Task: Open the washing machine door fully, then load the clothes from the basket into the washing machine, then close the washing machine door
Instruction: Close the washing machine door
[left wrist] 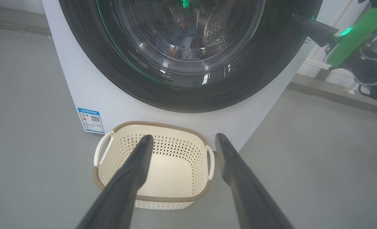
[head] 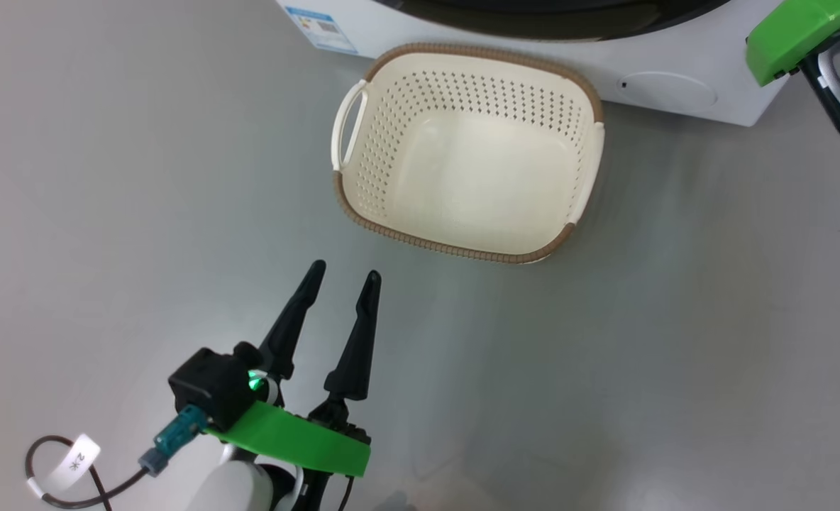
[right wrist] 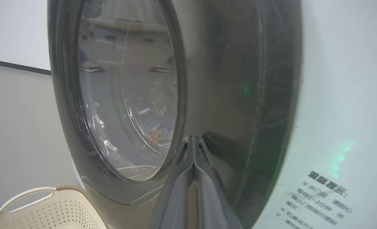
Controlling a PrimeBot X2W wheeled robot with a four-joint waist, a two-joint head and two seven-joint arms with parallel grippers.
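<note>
Washing machine door [left wrist: 188,98] sits against the washing machine [left wrist: 80,89] front, clothes [left wrist: 180,39] behind its glass. Right pincer [right wrist: 194,140], fingers together, meets the black rim; left pincer [head: 345,271] hangs apart near the basket [head: 462,64]. Advised: press squarely until latched.

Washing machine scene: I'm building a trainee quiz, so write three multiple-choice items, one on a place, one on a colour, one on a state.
1. Where are the clothes? A in the basket; B behind the washing machine door; C in the left gripper.
2. What colour is the basket's rim? A brown; B blue; C black.
3. How is the left gripper? A open; B shut on a cloth; C shut on a handle.
Answers: 1 B, cloth shows through the door glass and the basket is empty. 2 A, a brown woven band runs around its top. 3 A, its fingers stand apart with nothing between them.
</note>
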